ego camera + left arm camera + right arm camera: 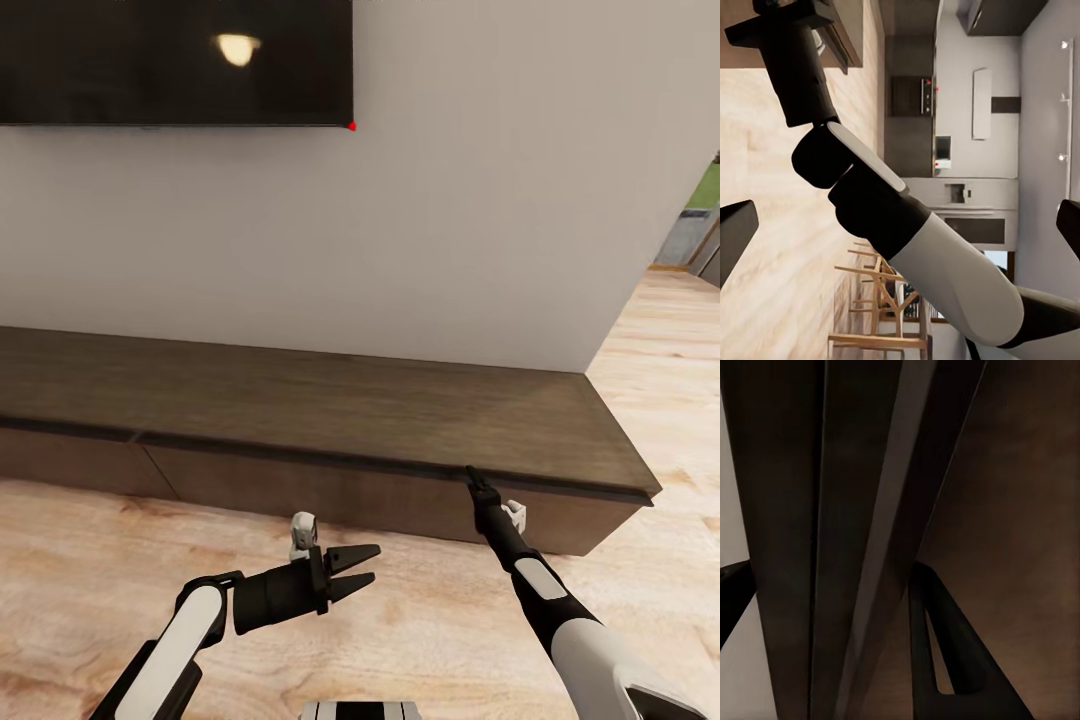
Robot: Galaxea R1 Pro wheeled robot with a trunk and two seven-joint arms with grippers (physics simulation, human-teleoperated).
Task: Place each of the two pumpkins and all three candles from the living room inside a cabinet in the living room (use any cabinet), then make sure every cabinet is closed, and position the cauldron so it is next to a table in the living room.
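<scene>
The left gripper (358, 572) hung parted and empty above the wood floor (90, 570), while the right gripper (472, 474), its spread undeterminable, touched the top front edge of the closed cabinet (300, 400) along the wall.

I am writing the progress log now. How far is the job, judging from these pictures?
Done: nothing can be confirmed; the cabinet shows its drawer fronts shut. In hand: the right claw reaches to the groove under the cabinet's top edge, seemingly to work a drawer; the left claw hangs open and empty over the floor. Left: pumpkins, candles and cauldron, as far as these pictures tell.
</scene>
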